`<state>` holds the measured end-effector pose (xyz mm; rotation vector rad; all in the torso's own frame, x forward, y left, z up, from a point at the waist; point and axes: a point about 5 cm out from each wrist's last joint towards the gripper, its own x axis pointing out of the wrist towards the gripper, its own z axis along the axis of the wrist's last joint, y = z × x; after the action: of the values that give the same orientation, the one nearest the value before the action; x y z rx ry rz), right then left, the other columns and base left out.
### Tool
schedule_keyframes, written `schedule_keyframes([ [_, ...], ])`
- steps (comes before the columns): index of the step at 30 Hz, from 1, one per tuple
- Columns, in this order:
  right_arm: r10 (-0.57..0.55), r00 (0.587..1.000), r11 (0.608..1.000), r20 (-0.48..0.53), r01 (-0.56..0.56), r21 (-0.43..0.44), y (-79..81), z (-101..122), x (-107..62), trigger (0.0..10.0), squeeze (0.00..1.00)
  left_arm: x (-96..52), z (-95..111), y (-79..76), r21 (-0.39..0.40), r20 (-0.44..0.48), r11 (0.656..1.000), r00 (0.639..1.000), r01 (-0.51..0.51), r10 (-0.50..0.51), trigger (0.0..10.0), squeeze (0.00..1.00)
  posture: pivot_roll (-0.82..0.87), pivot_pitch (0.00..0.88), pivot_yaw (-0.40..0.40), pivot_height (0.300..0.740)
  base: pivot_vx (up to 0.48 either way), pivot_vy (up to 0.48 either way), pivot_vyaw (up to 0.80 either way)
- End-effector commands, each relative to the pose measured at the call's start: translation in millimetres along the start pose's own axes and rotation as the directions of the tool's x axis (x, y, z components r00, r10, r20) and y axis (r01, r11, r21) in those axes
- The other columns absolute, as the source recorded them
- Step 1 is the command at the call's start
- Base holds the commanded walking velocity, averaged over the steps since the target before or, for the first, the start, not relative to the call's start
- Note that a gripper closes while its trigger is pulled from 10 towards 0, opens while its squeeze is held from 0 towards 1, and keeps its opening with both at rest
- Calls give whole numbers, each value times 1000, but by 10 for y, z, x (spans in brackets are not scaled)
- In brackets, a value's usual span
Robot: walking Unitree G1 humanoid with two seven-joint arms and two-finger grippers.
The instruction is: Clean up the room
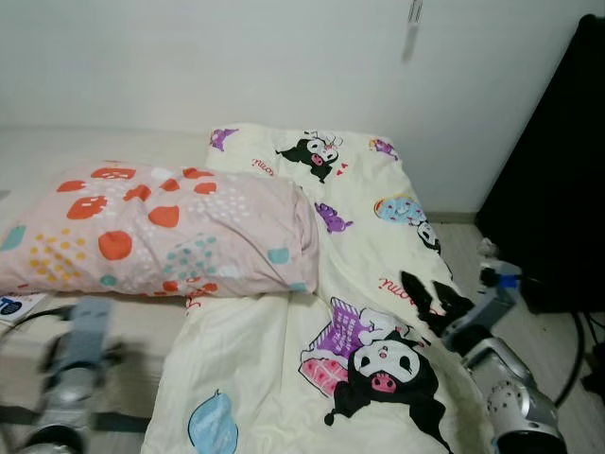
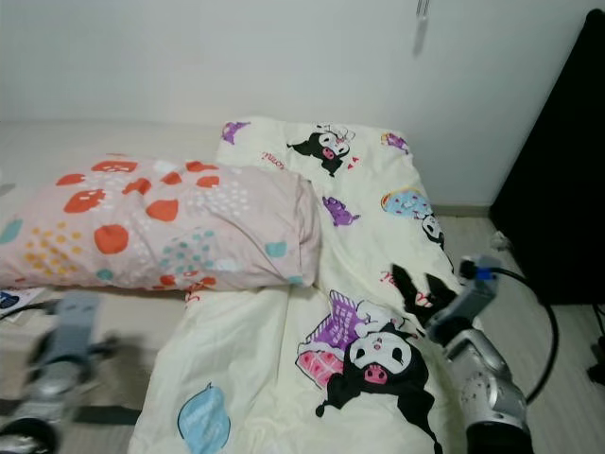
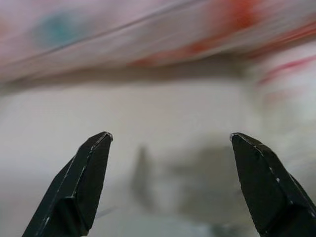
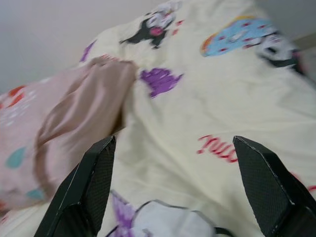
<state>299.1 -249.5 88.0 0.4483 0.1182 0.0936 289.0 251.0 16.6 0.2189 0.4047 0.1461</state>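
A pale yellow blanket (image 1: 350, 312) with cartoon prints lies spread over the bed, from the wall down to the near edge. A pink pillow (image 1: 161, 232) with red and teal spots lies across it on the left. My right gripper (image 1: 433, 295) hovers open over the blanket's right side, its fingers (image 4: 89, 190) wide apart and pointing toward the pillow's end. My left arm (image 1: 76, 364) is low at the near left and blurred. Its gripper (image 3: 170, 148) is open in the left wrist view, facing the mattress side below the pillow.
The bare beige mattress (image 1: 95, 151) runs along the white wall (image 1: 236, 57). A black panel (image 1: 558, 189) stands at the right, with a strip of floor (image 1: 473, 251) between it and the bed. A dark cable (image 1: 577, 350) loops near my right arm.
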Motion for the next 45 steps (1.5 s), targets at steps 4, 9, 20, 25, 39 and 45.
schedule_keyframes([
  [4,-32,999,999,-27,32,7,-30,-107,5,10000,0,13,24,-251,-237,14,970,998,61,-60,10000,0,-166,0,52,570,0,0,0],
  [9,-44,998,999,-49,45,23,-6,-235,21,10000,0,2,-18,-412,-388,-17,920,998,47,-58,10000,0,-166,0,54,580,0,0,0],
  [20,-120,983,992,-136,122,10,-18,-552,53,10000,0,-158,-364,-604,-279,-131,954,980,110,-152,10000,0,-160,0,62,615,0,0,0],
  [25,-130,980,991,-154,132,5,-34,-607,37,10000,0,-255,-569,-568,-263,-213,961,966,85,-143,10000,0,-167,0,59,630,0,0,0],
  [39,-154,943,988,-295,152,-32,-46,-980,-75,10000,0,-651,-1193,-429,-208,-463,978,883,-18,-82,10000,0,-151,0,37,675,0,0,0],
  [45,-173,921,985,-351,157,-73,-85,-1115,-173,10000,0,-881,-1459,-360,-145,-564,989,823,-17,-69,10000,0,-160,0,45,695,0,0,0],
])
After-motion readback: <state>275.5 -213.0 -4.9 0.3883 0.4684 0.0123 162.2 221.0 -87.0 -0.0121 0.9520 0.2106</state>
